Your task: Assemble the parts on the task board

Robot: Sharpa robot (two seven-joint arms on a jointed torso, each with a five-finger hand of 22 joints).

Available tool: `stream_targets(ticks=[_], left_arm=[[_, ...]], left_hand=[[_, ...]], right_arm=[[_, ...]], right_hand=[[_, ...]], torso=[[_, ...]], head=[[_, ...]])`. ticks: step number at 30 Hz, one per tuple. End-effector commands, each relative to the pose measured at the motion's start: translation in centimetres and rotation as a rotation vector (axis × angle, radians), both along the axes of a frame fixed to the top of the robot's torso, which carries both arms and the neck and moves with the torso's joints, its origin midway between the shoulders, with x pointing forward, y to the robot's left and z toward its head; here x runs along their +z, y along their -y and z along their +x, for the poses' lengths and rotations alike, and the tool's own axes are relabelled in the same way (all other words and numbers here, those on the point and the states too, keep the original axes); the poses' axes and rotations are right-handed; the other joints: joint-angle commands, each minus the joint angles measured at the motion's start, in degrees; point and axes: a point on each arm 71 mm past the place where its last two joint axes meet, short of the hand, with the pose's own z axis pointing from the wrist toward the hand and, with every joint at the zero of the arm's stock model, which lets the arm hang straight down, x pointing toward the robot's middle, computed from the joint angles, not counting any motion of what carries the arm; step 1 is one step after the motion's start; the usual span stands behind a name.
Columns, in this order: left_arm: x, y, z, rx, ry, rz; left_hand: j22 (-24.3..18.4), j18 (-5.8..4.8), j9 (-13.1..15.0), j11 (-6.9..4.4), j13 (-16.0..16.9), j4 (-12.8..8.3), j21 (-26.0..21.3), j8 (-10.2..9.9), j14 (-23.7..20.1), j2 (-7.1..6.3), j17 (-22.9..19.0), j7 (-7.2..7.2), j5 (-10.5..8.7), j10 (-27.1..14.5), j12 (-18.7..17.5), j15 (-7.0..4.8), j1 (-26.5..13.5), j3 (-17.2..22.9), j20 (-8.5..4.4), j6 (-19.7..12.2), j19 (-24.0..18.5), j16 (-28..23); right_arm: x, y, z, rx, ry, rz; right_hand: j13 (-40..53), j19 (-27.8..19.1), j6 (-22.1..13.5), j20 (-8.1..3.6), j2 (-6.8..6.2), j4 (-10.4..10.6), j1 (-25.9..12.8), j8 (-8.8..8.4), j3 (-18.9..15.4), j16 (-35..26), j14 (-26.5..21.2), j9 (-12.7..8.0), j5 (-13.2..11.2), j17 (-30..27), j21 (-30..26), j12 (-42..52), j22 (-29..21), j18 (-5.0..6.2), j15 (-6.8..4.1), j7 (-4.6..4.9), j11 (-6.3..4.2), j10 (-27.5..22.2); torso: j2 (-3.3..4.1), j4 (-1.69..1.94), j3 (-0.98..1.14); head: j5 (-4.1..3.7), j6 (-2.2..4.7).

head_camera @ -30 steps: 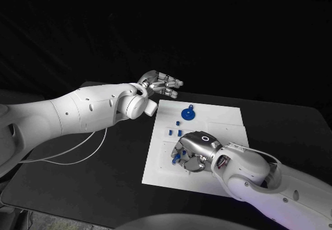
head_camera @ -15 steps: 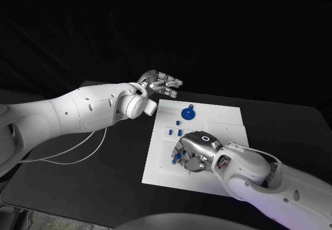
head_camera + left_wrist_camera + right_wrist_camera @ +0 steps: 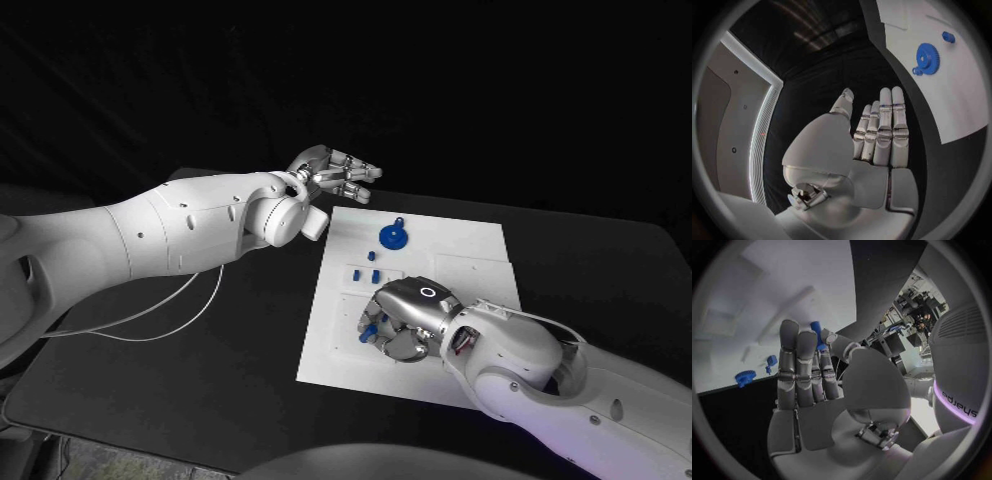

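Item: task board [image 3: 469, 245], a white plate lying flat in the middle of the black worktop [image 3: 216, 380].

Parts on it: one blue gear [image 3: 392, 237] near the far end, with a small blue peg [image 3: 400, 220] just beyond it; a few small blue pieces [image 3: 366, 273] stand mid-board, between the gear and the right hand.

Right hand [image 3: 407, 322]: low over the near half of the board, fingers [image 3: 797, 360] drawn together and pinching a small blue part [image 3: 816, 334] against the thumb. Grasping, then, not released.

Left hand [image 3: 335, 172]: held up beyond the board's far left corner, apart from it; fingers [image 3: 891, 120] straight, side by side, nothing in them. Released.

Step in hand, as judged: seating the pinched part into a place on the near half of the board. The exact slot is hidden beneath the hand. The next move likely calls for lining the part up upright over its seat and pressing it straight down before letting go; a tilted entry could jam it.

Surface: matt black, a thin white cable [image 3: 159, 318] looping across it under the left arm.

Room: dark behind the worktop.
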Motion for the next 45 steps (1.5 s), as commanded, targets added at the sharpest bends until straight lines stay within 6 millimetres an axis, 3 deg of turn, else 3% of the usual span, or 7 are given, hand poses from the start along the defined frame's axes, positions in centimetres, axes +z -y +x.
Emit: stream_targets(ticks=[1, 10, 15, 24, 27, 32, 45], left_arm=[[0.0, 0.2, 0.0, -0.014, 0.002, -0.005], [0.0, 0.2, 0.0, -0.015, 0.001, -0.004], [0.0, 0.3, 0.0, -0.018, -0.001, -0.004], [0.0, 0.4, 0.0, -0.020, -0.004, -0.004], [0.0, 0.4, 0.0, -0.021, -0.004, -0.003], [0.0, 0.3, -0.1, -0.022, -0.004, -0.004], [0.0, 0.0, 0.0, -0.011, -0.002, -0.001]], left_hand=[[-0.1, -0.56, 0.0, 0.04, 0.1, -0.1, 0.2, -0.2, -0.1, -0.08, 0.1, 0.01, 0.05, -0.3, 0.3, 0.05, -0.1, 0.2, 0.27, -0.2, 0.0, 0.1], [-0.1, -0.56, 0.0, 0.04, 0.1, -0.1, 0.2, -0.2, -0.1, -0.08, 0.1, 0.01, 0.05, -0.3, 0.3, 0.05, -0.1, 0.2, 0.27, -0.2, 0.0, 0.1], [-0.3, -0.56, 0.0, 0.05, 0.1, 0.0, 0.2, -0.2, -0.1, -0.02, 0.1, 0.02, -0.01, -0.4, 0.3, 0.06, 0.0, 0.2, 0.28, -0.3, 0.1, 0.1], [-0.4, -0.56, 0.0, 0.07, 0.1, 0.0, 0.2, -0.2, -0.1, -0.05, 0.1, 0.04, -0.06, -0.4, 0.3, 0.07, 0.0, 0.2, 0.29, -0.3, 0.1, 0.1], [-0.4, -0.56, 0.0, 0.07, 0.1, 0.0, 0.2, -0.2, -0.1, -0.05, 0.1, 0.04, -0.06, -0.4, 0.3, 0.07, 0.0, 0.2, 0.29, -0.3, 0.1, 0.1], [-0.4, -0.55, 0.0, 0.07, 0.1, 0.1, 0.3, -0.2, -0.1, -0.01, 0.1, 0.06, -0.08, -0.4, 0.3, 0.06, 0.1, 0.2, 0.29, -0.4, 0.1, 0.1], [-0.5, -0.56, 0.0, 0.12, 0.1, 0.1, 0.2, -0.2, -0.2, -0.09, 0.1, 0.17, -0.10, -0.5, 0.3, 0.11, 0.0, 0.2, 0.32, -0.8, 0.0, 0.1]], right_arm=[[-0.3, -0.1, -0.3, 0.018, -0.007, -0.026], [-0.7, -0.4, -0.1, -0.007, 0.006, -0.058], [-1.2, -0.9, -0.3, -0.005, -0.002, -0.071], [-1.9, -1.1, -0.3, -0.013, -0.017, -0.087], [-1.9, -1.1, -0.4, -0.012, -0.018, -0.075], [-1.7, -1.2, -0.5, -0.012, -0.016, -0.050], [-0.6, -0.9, -0.5, -0.047, 0.030, 0.095]], right_hand=[[0.2, 1.3, 0.3, -0.38, 0.94, -0.4, 0.4, 0.29, 0.0, -0.3, -0.1, 0.1, 0.4, 0.1, -0.2, 0.2, 0.1, 0.82, -0.39, -0.03, -2.13, 2.6], [0.1, 1.2, 0.0, -0.29, 0.73, -0.5, 0.2, 0.25, 0.8, -0.5, -0.2, 0.0, 0.4, 0.1, -0.5, 0.2, 0.5, 0.81, -0.25, 0.05, -1.99, 2.3], [0.1, 0.9, -0.7, -0.06, -0.64, -0.9, -1.0, 0.17, 0.8, -0.6, -0.4, -0.3, 0.5, 0.0, -0.6, 0.1, 0.8, 0.89, 0.00, 0.36, -1.72, 1.2], [0.0, 0.6, -5.0, 0.81, -2.36, -0.4, -3.1, 0.12, -3.4, -0.4, -1.0, -1.2, 1.1, -0.4, -1.7, 0.1, 0.7, 1.42, 0.74, 1.21, -0.54, -2.9], [0.0, 1.1, -5.8, 0.99, -3.82, -0.2, -4.0, 0.19, -4.3, -0.2, -0.9, -1.2, 6.8, -0.5, -2.0, 0.1, 0.4, 1.63, 0.87, 1.34, -0.40, -3.2], [0.0, 1.6, -6.4, 1.40, -4.65, 0.2, -4.6, 0.18, -6.8, 0.1, -0.8, -1.2, 8.5, -0.9, -2.7, 0.1, -0.1, 1.78, 1.33, 1.46, 0.10, -5.0], [-0.1, 2.1, -9.2, 2.70, -5.54, 1.8, -1.5, 0.16, -16.5, 0.5, -1.2, -1.3, 7.5, -2.8, -4.0, 0.2, -2.4, 3.18, 2.46, 1.06, 2.07, -13.6]], torso=[[0.00, -0.02, 0.03], [0.02, -0.01, 0.01], [0.00, 0.02, 0.01], [-0.02, 0.01, -0.01], [0.01, 0.01, 0.00], [0.03, -0.03, 0.02], [-0.02, -0.01, 0.04]], head=[[0.04, -0.04], [0.00, 0.04], [-0.13, 0.05], [-0.18, 0.07], [-0.14, 0.18], [-0.19, 0.21], [-0.30, 0.16]])
